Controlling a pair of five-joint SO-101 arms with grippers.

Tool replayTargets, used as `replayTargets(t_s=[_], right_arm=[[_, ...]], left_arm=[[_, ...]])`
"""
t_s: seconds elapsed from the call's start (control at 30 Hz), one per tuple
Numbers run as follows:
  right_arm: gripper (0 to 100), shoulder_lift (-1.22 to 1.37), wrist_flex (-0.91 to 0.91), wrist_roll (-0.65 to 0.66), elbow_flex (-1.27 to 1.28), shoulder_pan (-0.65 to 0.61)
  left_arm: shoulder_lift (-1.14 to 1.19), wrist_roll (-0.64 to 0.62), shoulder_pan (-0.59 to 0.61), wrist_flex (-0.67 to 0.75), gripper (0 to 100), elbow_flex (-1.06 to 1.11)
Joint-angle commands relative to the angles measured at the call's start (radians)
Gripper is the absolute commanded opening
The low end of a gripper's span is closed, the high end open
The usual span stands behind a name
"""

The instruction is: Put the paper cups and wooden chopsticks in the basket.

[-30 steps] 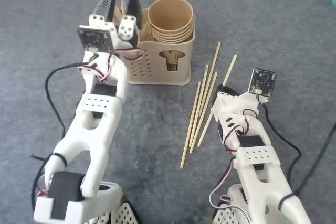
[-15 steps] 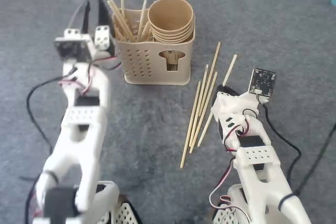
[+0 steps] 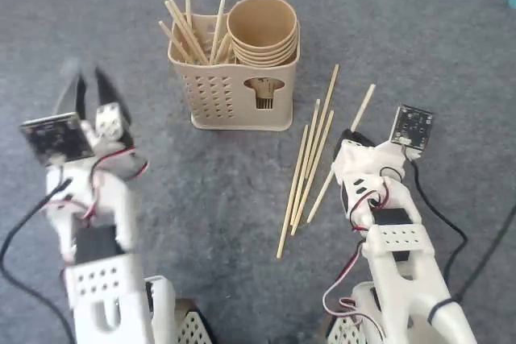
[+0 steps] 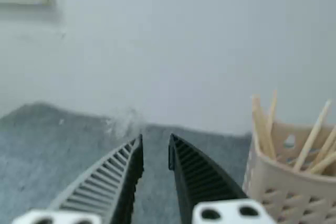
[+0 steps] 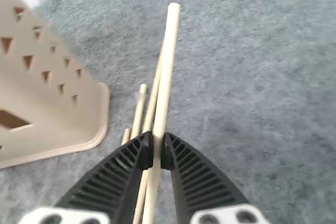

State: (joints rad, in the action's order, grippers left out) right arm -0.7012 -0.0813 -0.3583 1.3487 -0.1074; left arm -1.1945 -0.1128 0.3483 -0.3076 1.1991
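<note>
1. The right claw [image 5: 156, 144] is closed on one wooden chopstick [image 5: 165, 66]. Its two black ribbed jaws pinch the stick between their tips.
2. The held stick runs straight out ahead of the jaws. The longer part trails back past them toward the robot. Whether its far end rests on the grey carpet [image 3: 419, 46] cannot be told.
3. Just beside the held stick lie the loose chopsticks [image 3: 310, 159], roughly parallel to it on the carpet, on the side toward the basket.
4. The basket [image 3: 234, 98], a beige perforated one, stands near those sticks but apart from them, at the far middle of the carpet.
5. Inside it a nested stack of paper cups [image 3: 262, 26] fills the half nearer the right arm. A bundle of upright chopsticks [image 3: 189, 30] leans in the other half.
6. The left claw [image 4: 155, 142] is raised well apart from the basket, over the carpet on its own side. Its jaws are parted by a narrow gap and grip nothing.
7. From the left wrist, the basket's corner shows off to one side, with a pale wall [image 4: 173, 40] behind.
</note>
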Motion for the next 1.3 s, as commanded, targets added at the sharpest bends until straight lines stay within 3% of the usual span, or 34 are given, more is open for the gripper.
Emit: replayTargets(t_s=[0.0,0.1,0.33,0.63,0.77,1.0,1.27], right_arm=[[0.8,-0.077,0.012,0.014,-0.035,0.01],[0.8,-0.213,-0.007,0.012,-0.028,0.013],[0.7,-0.618,-0.091,0.029,-0.029,0.013],[0.7,-0.958,-0.082,0.249,-0.143,-0.14],[0.9,-0.938,-0.065,0.385,-0.233,-0.263],[0.8,-0.685,0.242,0.643,-0.307,-0.407],[0.8,-0.203,0.39,0.735,-0.614,-0.475]], left_arm=[[-0.152,-0.012,0.064,-0.295,7,0.03],[-0.178,-0.012,0.061,-0.319,0,0.122],[-0.178,-0.014,0.046,-0.282,1,0.259],[-0.164,-0.014,-0.087,-0.284,1,0.361],[-0.164,-0.014,-0.1,-0.285,2,0.363],[-0.164,-0.011,-0.092,-0.288,2,0.363],[-0.164,-0.006,-0.091,-0.284,2,0.371]])
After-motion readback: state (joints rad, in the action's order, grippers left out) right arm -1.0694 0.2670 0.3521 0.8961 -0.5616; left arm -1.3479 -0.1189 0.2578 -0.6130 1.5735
